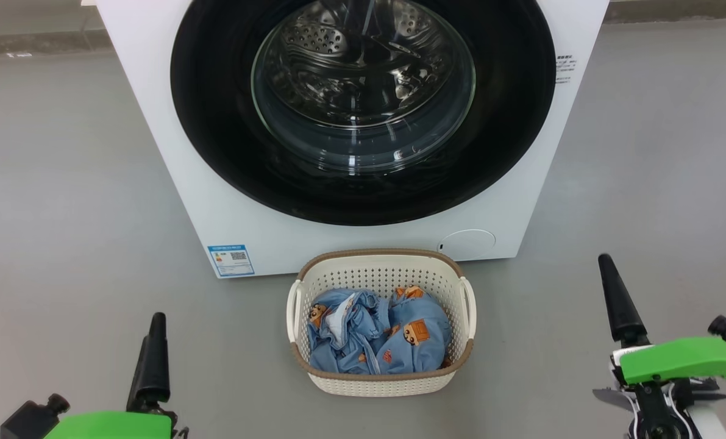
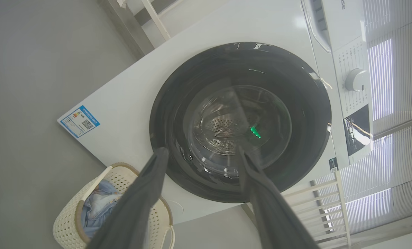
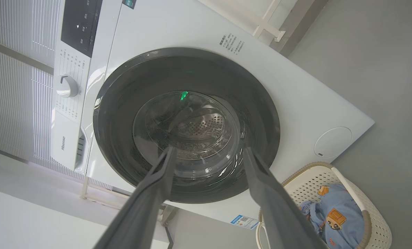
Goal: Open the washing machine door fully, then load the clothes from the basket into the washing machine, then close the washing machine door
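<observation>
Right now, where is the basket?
In the head view, the basket sits on the floor at bottom centre, just in front of the washing machine.

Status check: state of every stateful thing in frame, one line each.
washing machine door, shut
clothes, bunched in the basket
basket, upright on the floor before the washing machine, loaded
left gripper, open, empty
right gripper, open, empty
</observation>
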You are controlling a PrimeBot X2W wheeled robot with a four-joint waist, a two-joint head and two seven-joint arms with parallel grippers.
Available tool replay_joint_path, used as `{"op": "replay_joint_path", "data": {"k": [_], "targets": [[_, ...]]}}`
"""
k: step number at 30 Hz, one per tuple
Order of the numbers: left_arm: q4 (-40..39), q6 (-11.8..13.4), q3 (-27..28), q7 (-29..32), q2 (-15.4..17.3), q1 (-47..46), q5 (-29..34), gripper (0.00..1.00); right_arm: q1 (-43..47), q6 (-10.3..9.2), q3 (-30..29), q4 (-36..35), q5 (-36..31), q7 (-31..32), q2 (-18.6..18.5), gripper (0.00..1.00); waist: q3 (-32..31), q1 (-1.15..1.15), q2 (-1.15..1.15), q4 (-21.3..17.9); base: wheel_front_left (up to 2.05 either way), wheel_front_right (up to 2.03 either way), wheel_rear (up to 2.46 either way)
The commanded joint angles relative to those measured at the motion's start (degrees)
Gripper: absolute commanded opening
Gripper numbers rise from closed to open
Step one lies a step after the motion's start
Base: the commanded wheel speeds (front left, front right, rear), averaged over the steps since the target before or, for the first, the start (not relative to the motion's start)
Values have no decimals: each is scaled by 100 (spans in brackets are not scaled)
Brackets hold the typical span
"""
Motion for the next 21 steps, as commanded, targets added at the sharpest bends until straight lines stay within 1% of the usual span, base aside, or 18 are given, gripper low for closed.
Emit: {"op": "replay_joint_path", "data": {"k": [1,9,21], "targets": [[-161,-23,64,-63,99,-305,164,100,-302,18,119,-177,-183,-70,-108,100,2,0,0,-9,0,0,0],[-110,-24,58,-197,96,-380,962,100,-382,20,225,-49,-1014,-202,-180,100,8,0,0,-55,0,0,0],[-68,48,69,-399,71,-440,2185,100,-537,21,391,178,-2294,-401,-241,100,6,0,0,-97,0,0,0]]}}
